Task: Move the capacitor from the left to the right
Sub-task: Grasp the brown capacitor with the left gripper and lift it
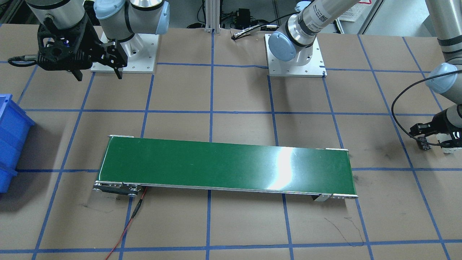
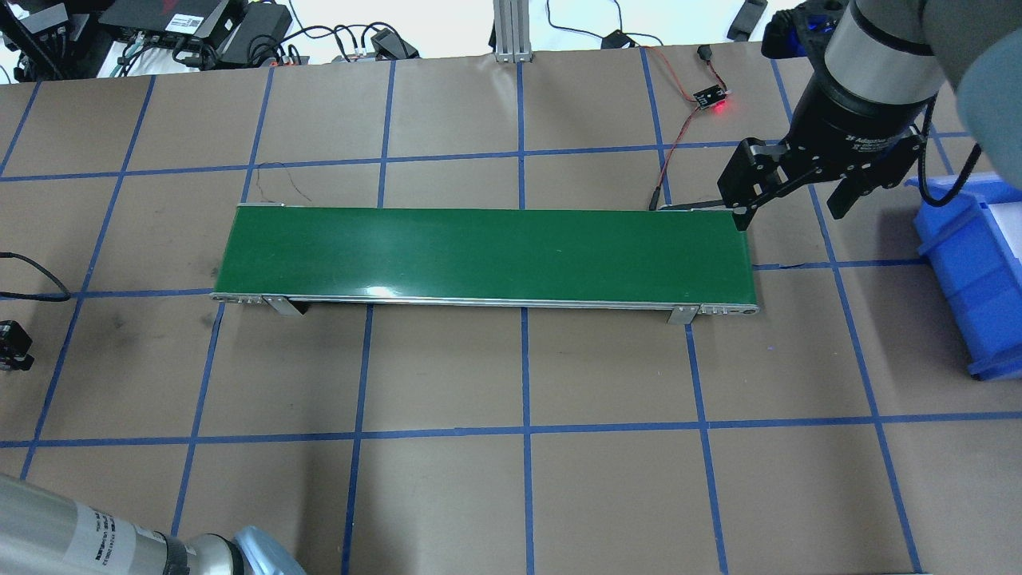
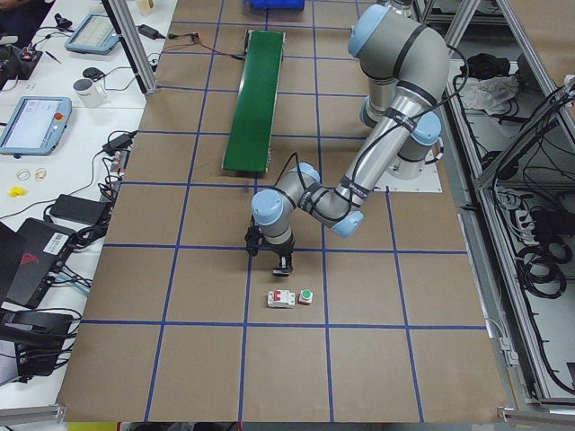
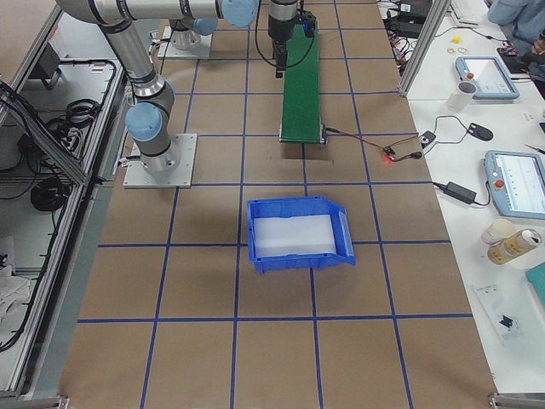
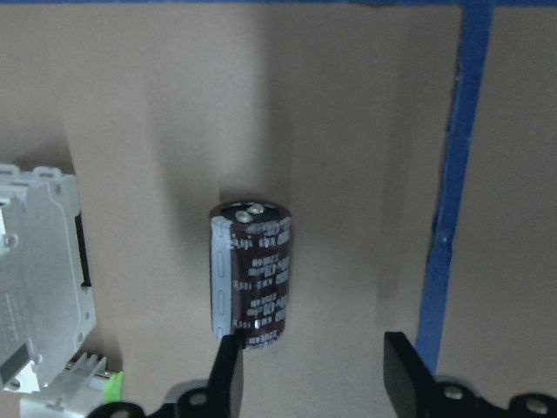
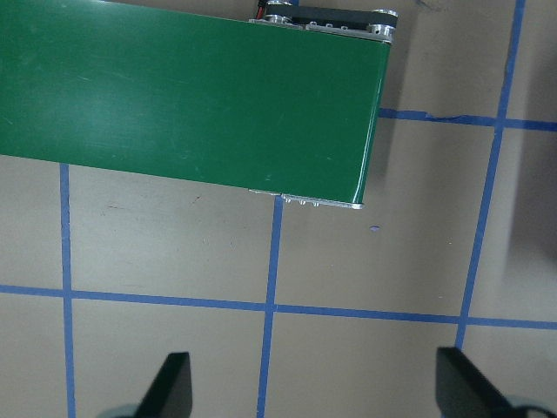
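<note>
The capacitor point(image 5: 252, 274), a stubby dark cylinder with whitish print and a shiny end, lies on the brown table paper in the left wrist view. My left gripper point(image 5: 313, 341) is open just above it. The capacitor lies just ahead of the left-hand finger point(image 5: 228, 374), not between the two. This gripper also shows at the table's left end point(image 3: 269, 260), point(image 1: 433, 139). My right gripper point(image 2: 790, 212) is open and empty, hovering by the right end of the green conveyor belt point(image 2: 479, 251). Its wrist view shows the belt end point(image 6: 174, 96) below its spread fingers.
A white boxy breaker point(image 5: 39, 279) and a green-capped button point(image 3: 306, 296) lie close beside the capacitor. A blue bin point(image 2: 974, 271) stands past the belt's right end. A red-lit sensor board point(image 2: 707, 100) and its wires lie behind the belt.
</note>
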You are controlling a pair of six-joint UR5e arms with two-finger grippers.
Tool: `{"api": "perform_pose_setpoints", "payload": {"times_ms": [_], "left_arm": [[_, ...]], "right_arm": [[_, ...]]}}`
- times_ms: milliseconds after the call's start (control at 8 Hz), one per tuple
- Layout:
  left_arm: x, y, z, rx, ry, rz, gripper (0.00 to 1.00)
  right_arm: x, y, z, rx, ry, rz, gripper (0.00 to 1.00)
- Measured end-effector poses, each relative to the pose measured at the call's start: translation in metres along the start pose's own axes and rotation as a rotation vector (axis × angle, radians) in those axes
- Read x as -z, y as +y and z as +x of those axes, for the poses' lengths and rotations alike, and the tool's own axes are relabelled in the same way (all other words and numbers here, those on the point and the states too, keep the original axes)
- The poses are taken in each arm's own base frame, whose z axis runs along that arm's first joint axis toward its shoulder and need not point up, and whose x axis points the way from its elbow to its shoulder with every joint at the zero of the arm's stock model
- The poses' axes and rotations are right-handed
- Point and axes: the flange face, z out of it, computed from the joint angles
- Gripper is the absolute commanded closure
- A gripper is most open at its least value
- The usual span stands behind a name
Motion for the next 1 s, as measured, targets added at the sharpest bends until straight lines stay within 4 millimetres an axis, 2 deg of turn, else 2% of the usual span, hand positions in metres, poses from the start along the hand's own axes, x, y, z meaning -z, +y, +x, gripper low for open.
{"api": "perform_pose_setpoints", "payload": {"times_ms": [1000], "left_arm": [[0.007,-0.005,-0.013,-0.007,-0.035,0.034,0.35]], "right_arm": [[0.0,-0.001,-0.001,0.001,-0.011,0.005,0.0]]}}
